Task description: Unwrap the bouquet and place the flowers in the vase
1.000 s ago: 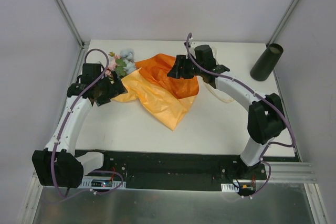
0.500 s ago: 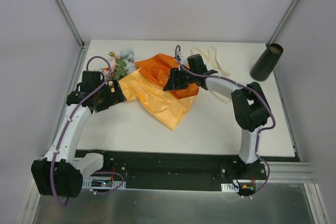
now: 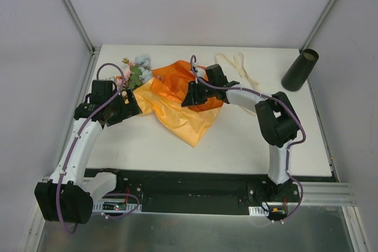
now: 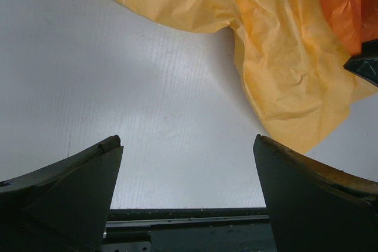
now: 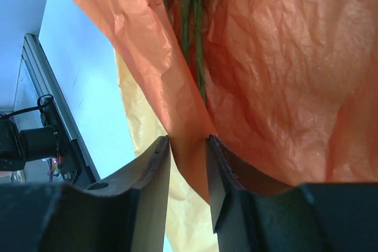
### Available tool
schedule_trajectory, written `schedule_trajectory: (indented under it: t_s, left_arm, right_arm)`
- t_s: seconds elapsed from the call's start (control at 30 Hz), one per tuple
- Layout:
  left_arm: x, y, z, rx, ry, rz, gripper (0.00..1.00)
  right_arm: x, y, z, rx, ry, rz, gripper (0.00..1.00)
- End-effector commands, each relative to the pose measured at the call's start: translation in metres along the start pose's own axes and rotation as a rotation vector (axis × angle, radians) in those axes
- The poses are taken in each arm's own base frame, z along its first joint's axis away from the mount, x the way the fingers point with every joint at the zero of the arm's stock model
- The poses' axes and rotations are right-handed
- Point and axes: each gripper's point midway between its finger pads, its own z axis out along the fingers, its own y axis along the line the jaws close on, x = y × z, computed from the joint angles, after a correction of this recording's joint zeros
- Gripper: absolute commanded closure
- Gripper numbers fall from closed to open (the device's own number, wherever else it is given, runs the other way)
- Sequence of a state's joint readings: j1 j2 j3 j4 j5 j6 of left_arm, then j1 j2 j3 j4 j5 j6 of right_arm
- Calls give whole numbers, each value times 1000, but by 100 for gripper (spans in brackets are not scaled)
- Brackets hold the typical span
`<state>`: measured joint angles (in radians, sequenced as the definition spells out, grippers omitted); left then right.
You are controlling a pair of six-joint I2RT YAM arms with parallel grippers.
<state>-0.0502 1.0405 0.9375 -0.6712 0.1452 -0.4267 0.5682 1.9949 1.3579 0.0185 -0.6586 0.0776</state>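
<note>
Bouquet wrapping (image 5: pixel 283 87) fold between right claw's closing fingers, left claw (image 4: pixel 188 141) spread wide, over table (image 4: pixel 106 69)

Bright, diffuse light fills all 3 views; shadows are faint. In the right wrist view the crinkly orange wrapping paper (image 5: pixel 283 75) glows translucent, and the flat white tabletop (image 5: pixel 71 87) at left looks bluish.

White bench (image 3: pixel 254 140) fills mid-frame; black strip (image 3: pixel 195 181) along its lower edge. Cream ribbon (image 3: pixel 238 62) lies loose, upper centre-right.
</note>
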Motion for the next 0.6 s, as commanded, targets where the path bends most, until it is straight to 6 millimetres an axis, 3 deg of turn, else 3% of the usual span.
schedule_trajectory:
  t_s: [0.0, 0.13, 0.33, 0.47, 0.57]
  left_arm:
    - [-15, -5, -13, 14, -65, 4, 3]
    - [-24, -18, -21, 58, -78, -9, 4]
    - [-35, -39, -38, 139, -91, -11, 5]
    - [-50, -49, -51, 162, -131, 25, 5]
    - [-63, -47, -60, 124, -160, 50, 5]
  right_arm:
    - [-15, 23, -2, -29, -58, -62, 67]
    - [-13, 35, -10, -41, -102, -59, 73]
    - [-9, 62, -27, -84, -128, -72, 72]
    - [-11, 89, -31, -134, -153, -64, 69]
    - [-2, 120, -22, -195, -148, -50, 66]
